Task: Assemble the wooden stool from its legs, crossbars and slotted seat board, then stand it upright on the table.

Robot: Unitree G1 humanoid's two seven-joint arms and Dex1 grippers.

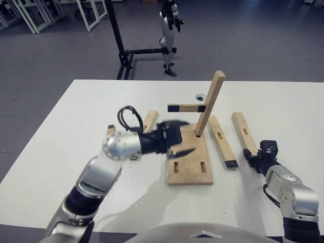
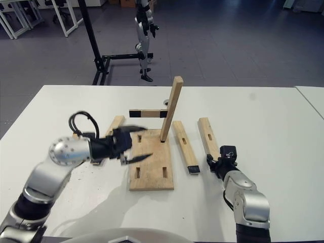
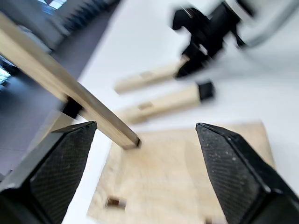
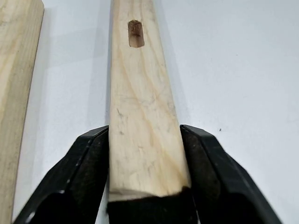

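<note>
The wooden stool is sitting only partly assembled on the white table (image 1: pixel 76 116). Its slotted seat board (image 1: pixel 190 161) is lying flat near the middle of the table, with the rectangular slots facing up. One leg (image 1: pixel 210 104) is standing in the board's far right slot, leaning slightly to the right. A short crossbar (image 1: pixel 187 108) with a black tip is sticking out sideways from this upright leg, pointing to my left and hanging clear of the table.

Two more legs are lying flat to the right of the board, roughly side by side and pointing away from me. The nearer leg (image 1: pixel 221 142) is resting just beside the board's right edge, with its black end towards me. The outer leg (image 1: pixel 244 132) is lying a little farther right. A fourth leg (image 1: pixel 150 120) is lying just past the board's far left corner, partly hidden behind my left arm.

My left gripper (image 1: pixel 179 137) is hovering over the left part of the seat board. Its two black fingers (image 3: pixel 60 172) are spread wide and holding nothing.

My right gripper (image 4: pixel 145 130) is down low at the near end of the outer leg. Its fingers (image 4: pixel 84 172) are pressing against both long sides of that leg, just above the black end, so it is gripping the leg. The leg appears to be lying on the table while I am holding it.
</note>
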